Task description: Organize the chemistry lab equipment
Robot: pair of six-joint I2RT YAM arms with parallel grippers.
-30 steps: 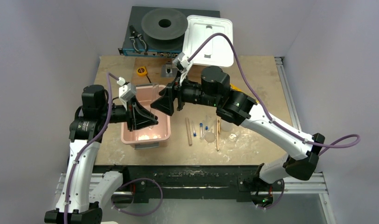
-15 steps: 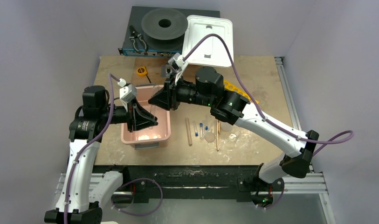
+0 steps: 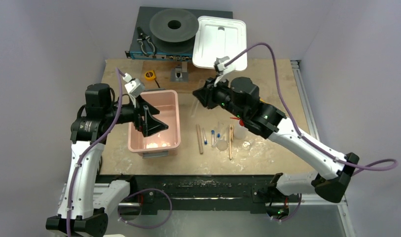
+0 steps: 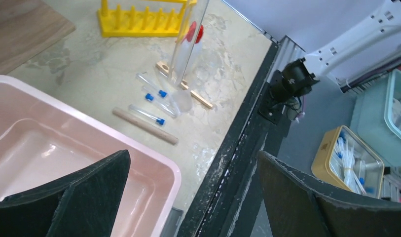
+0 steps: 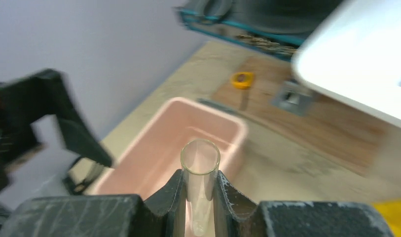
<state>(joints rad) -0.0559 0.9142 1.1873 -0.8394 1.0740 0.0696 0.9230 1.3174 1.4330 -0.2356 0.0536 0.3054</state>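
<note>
A clear glass tube (image 5: 200, 165) stands between the jaws of my right gripper (image 5: 200, 190), which is shut on it. Seen from above, that gripper (image 3: 200, 96) hangs right of the pink bin (image 3: 174, 106); the left wrist view shows the tube (image 4: 188, 44) hanging above the table. My left gripper (image 3: 151, 121) is open and empty over the bin (image 4: 114, 140). On the table lie wooden sticks (image 3: 199, 139), blue-capped tubes (image 3: 212, 134), a round dish (image 3: 221, 145) and a tiny glass (image 3: 246, 144). The yellow rack (image 4: 139, 19) and the red-spouted bottle (image 4: 197, 33) stand behind them.
A white lid (image 3: 220, 42), a black spool (image 3: 173, 24) and black pliers (image 3: 146, 43) sit beyond the table's far edge. A yellow tape measure (image 3: 149, 75) and a small grey block (image 3: 181, 74) lie near the back. The table's front edge (image 4: 237, 148) is close to the bin.
My right gripper closed beside the left gripper over the bin, then drew back to the right with the glass tube. The left jaws have opened wide.
</note>
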